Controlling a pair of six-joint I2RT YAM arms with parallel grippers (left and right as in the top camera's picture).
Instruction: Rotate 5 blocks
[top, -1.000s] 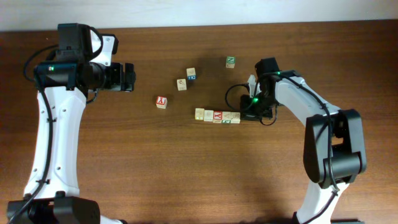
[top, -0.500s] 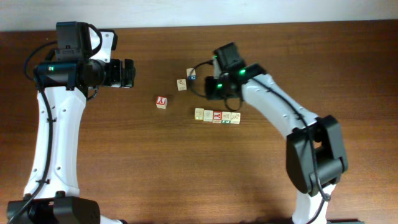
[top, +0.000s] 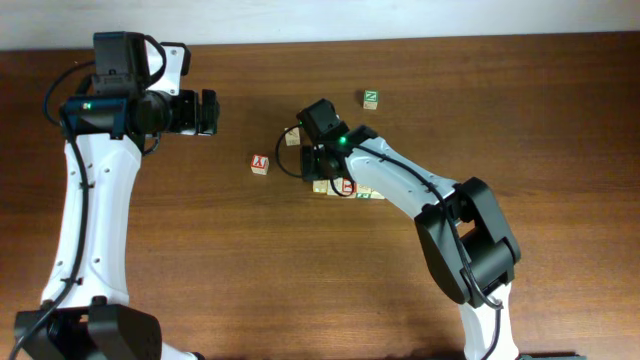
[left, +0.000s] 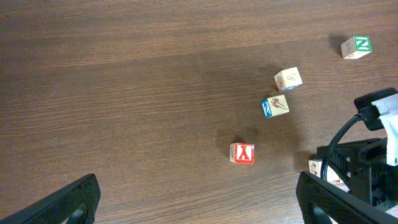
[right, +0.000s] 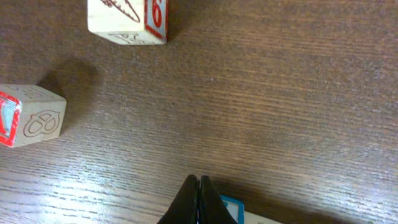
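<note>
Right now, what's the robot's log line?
left gripper open, empty | right gripper shut, empty, low over table | Y block apart from row

On the bench (top: 200, 260), one block (top: 260, 164) lies left of the right gripper (right: 199, 186). A row of blocks (top: 347, 187) lies just right of it, under the arm (top: 400, 180). Another cube (top: 371, 99) sits farther back.

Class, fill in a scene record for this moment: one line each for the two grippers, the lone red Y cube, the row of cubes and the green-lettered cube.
left gripper: open, empty, well left of every cube
right gripper: shut, holding nothing, tips next to a blue-framed cube
red Y cube: stands alone, left of the row
row of cubes: side by side, partly hidden under the right arm
green-lettered cube: alone, apart from the others, behind the row
</note>
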